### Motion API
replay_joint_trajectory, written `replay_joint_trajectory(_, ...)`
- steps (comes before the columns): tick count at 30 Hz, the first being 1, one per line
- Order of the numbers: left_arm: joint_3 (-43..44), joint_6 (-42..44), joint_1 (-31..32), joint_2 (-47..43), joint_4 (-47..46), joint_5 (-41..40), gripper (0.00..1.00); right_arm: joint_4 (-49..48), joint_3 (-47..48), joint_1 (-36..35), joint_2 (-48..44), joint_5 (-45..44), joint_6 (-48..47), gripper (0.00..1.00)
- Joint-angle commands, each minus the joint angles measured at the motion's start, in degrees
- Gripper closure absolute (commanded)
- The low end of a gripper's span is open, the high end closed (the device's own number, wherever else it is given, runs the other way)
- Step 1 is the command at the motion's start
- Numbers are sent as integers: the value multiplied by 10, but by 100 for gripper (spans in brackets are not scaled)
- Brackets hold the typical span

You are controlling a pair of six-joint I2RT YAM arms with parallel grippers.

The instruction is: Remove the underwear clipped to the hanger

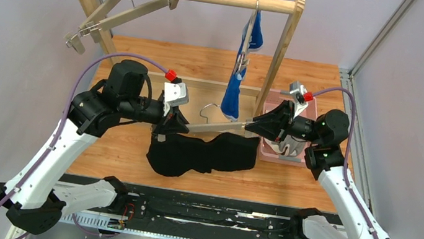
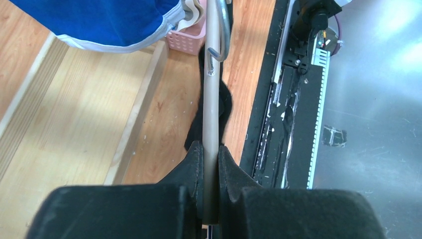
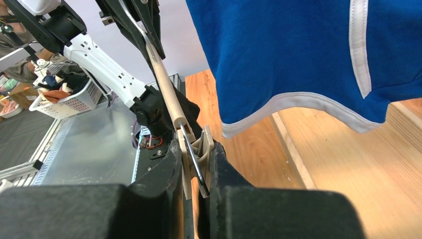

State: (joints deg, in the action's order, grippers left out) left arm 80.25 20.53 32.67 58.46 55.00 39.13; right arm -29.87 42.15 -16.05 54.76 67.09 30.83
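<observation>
Left gripper [image 2: 211, 157] jaws clamp the hanger [image 1: 216, 126] bar; right gripper [image 3: 197, 149] jaws clamp its end clip [image 3: 195, 164]. Black underwear [image 1: 205, 153] sags below the hanger, clear of the tabletop [image 1: 123, 151]; judged soft, light, best gripped beside a clip.

Blue underwear [image 1: 232, 97] and rack post [image 1: 280, 54] stand just behind the hanger [image 1: 214, 127].
</observation>
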Motion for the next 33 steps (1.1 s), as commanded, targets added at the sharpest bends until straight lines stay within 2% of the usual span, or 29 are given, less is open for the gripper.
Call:
replay_joint_trajectory(1,2,1,5,5,-20,24,100,-16,-4,5,-6,-7,0,99)
replay_joint_trajectory(3,4,1,5,7,-20,23,100,-15,-4,4,-7,-10,1,98)
replay_joint_trajectory(4,4,1,5,7,-20,23,100,-13,-2,4,-7,-13,2,85)
replay_joint_trajectory(6,7,0,5,8,-22,23,100,-10,-2,4,-6,-20,2,52)
replay_joint_trajectory(7,9,-1,5,8,-25,23,100,-8,-3,4,-5,-26,1,40)
replay_joint_trajectory(8,10,-2,5,8,-28,24,100,-5,-3,4,-7,-32,-2,34)
replay_joint_trajectory(15,35,-17,5,6,-54,30,100,9,-18,3,-33,-78,-11,32)
replay_joint_trajectory(19,39,-38,5,5,-90,34,100,92,-14,-12,-69,-112,-64,31)
replay_joint_trajectory(22,42,-58,5,10,-120,42,100,116,-18,-21,-98,-135,-79,31)
replay_joint_trajectory(28,32,-120,8,31,-203,75,100,50,-40,-41,-138,-209,-41,35)
replay_joint_trajectory(33,-7,-191,19,36,-324,100,100,-42,-55,-50,-124,-240,9,37)
